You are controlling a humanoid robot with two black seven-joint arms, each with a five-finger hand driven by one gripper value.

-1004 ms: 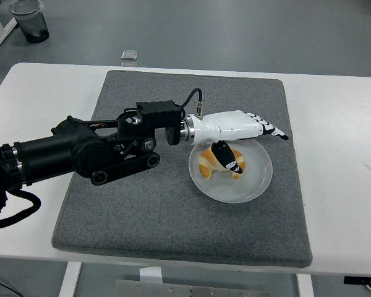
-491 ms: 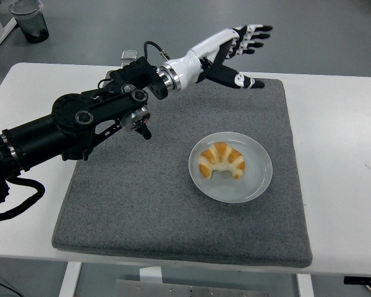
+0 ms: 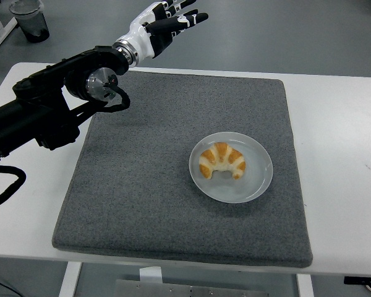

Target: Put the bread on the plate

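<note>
- Left hand (image 3: 164, 18): white-and-black, fingers spread, holding nothing, raised above the mat's far-left corner.
- Golden curved croissant (image 3: 221, 161) lies on round white plate (image 3: 256, 185), well right of & nearer than hand.
- Grey felt mat (image 3: 142, 185) under plate.

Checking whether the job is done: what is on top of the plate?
A croissant-shaped bread lies on the plate, which sits on the grey mat. The mat under the plate is otherwise bare. The left hand is raised away, fingers spread.

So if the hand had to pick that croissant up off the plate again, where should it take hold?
Probably across the thick middle of the croissant, coming straight down from above. It lies flat on the plate as an arch with its two tapered tips pointing toward the near edge, so the middle is the widest, sturdiest part. The left hand is open and well clear.
</note>
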